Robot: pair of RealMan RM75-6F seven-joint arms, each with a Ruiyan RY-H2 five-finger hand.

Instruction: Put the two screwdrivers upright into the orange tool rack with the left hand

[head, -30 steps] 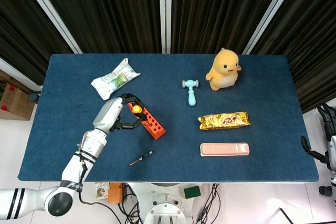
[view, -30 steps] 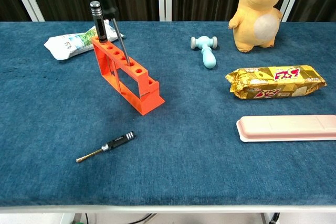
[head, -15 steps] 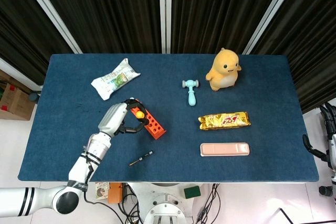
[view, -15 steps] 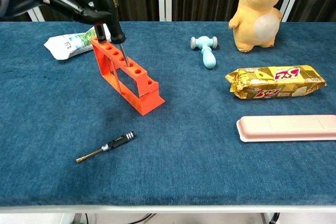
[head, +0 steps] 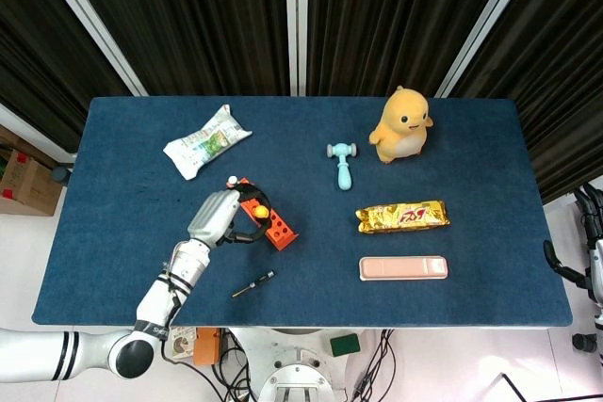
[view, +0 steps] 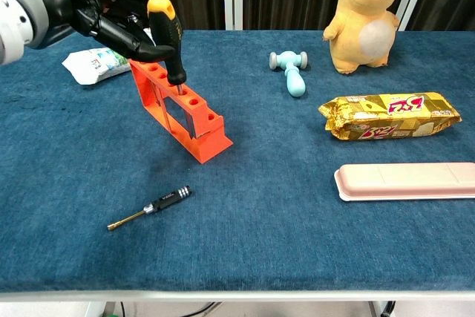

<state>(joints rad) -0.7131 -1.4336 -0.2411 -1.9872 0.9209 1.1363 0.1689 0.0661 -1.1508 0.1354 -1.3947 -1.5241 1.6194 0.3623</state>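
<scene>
- Holding the yellow-capped screwdriver (view: pixel 168 38) by its handle, the left hand (view: pixel 96 16) had its fingers wrapped around the grip, with the shaft already entering a hole of the rack (view: pixel 180 111).
- The right hand (head: pixel 592 223) showed only at the 3 o'clock edge of the head view, and whether its fingers were spread or curled could not be told.
- The held screwdriver stood near upright, long axis close to vertical, cap leaning slightly toward 11 o'clock in the chest view, tip pointing down into a middle hole.
- To finish the step well, I judged the shaft should be squared to the hole before lowering, the handle let down until it seated on the rack top, and the fingers opened only then; a sideways drag could tip the light rack.
- The small screwdriver (view: pixel 149 208) lay flat on the table (view: pixel 297 243), at 6 o'clock from the rack and well apart from it.
- Its long axis ran from 8 to 2 o'clock in the chest view, metal tip toward 8, dark handle toward 2.
- It looked untouched, so about half the task remained; being thin and flat on cloth, it would likely need a careful pinch.
</scene>
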